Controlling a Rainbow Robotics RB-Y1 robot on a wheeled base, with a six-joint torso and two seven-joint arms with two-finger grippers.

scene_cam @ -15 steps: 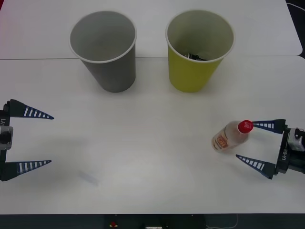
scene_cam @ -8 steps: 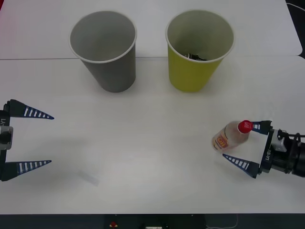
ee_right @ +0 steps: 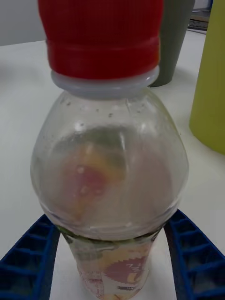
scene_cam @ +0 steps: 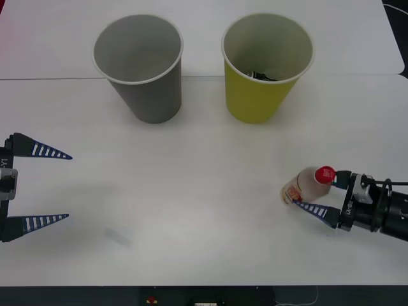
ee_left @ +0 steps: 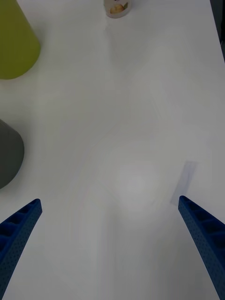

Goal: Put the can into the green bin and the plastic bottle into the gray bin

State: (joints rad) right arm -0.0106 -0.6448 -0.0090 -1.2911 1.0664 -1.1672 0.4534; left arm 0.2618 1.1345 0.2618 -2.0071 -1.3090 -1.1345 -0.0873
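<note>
The plastic bottle (scene_cam: 305, 185) stands near the table's front right, clear with a red cap and a yellow-red label. My right gripper (scene_cam: 313, 189) is closing, with one blue finger on each side of the bottle's body. The right wrist view shows the bottle (ee_right: 110, 164) close up between the fingers (ee_right: 28, 262). The gray bin (scene_cam: 150, 95) stands at the back left and the green bin (scene_cam: 255, 102) at the back right. Something dark lies inside the green bin; I cannot tell whether it is the can. My left gripper (scene_cam: 69, 187) rests open at the left edge.
Both bins stand upright, a hand's width apart. The left wrist view shows the green bin (ee_left: 14, 47), the gray bin (ee_left: 7, 154) and the far bottle (ee_left: 117, 7). A faint strip mark (ee_left: 183, 183) lies on the white table (scene_cam: 204, 191).
My right gripper has slid leftward until its fingers straddle the bottle, and the gap between them has narrowed. The left arm and both bins have not moved.
</note>
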